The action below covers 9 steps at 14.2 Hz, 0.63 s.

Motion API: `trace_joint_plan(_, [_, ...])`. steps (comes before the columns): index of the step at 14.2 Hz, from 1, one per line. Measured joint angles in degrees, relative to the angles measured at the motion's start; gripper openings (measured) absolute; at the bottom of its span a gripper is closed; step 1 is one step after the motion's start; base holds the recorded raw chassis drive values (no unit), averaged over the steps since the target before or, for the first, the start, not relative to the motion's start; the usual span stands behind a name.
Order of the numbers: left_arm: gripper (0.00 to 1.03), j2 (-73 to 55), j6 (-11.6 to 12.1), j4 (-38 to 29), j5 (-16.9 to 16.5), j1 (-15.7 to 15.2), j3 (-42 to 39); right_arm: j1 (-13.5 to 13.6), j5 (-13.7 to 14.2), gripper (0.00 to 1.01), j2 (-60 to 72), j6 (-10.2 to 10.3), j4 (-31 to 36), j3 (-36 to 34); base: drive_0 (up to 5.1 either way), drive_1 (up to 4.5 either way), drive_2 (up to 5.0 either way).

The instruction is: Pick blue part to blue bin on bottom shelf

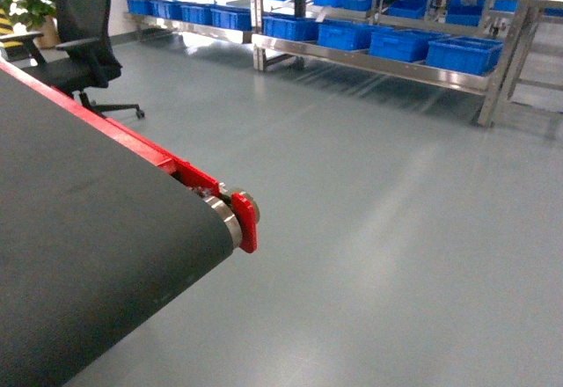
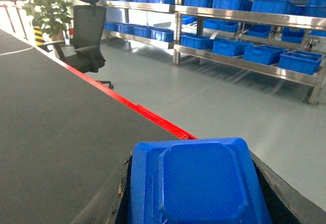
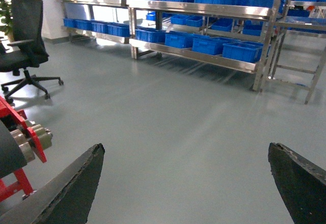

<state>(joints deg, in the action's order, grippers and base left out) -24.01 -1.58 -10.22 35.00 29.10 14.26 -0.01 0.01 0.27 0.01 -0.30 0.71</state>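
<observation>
Carry step in hand: blue part [image 2: 196,183] gripped by left gripper [image 2: 196,211], far from the rack.

Seen only in the left wrist view, filling the lower middle between dark jaws clamped on its sides, just above the black conveyor belt [image 2: 56,127] near its red edge rail [image 2: 137,109]. Not visible in the head view, nor either arm there; shown instead, the belt's end roller [image 1: 227,215]. Beyond the belt, across bare grey floor [image 1: 378,229], well apart: bottom shelf [image 1: 378,63] carrying a row of blue bins [image 1: 466,54]. Right gripper [image 3: 186,183] spread wide, holding nothing, aimed at floor and rack. Next, by judgement: drive the base away from the belt toward the rack, then lower the part into one bin. Office chair [image 1: 79,26] beside the belt's far side, off the likely path.
</observation>
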Motion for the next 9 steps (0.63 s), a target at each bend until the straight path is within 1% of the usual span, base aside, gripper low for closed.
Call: trace_joint_plan(9, [0.43, 0.0, 0.0, -0.02, 0.0, 0.0, 0.0, 0.0, 0.0, 0.98, 0.0, 0.0, 0.0, 0.0, -1.6, -1.59, -1.6])
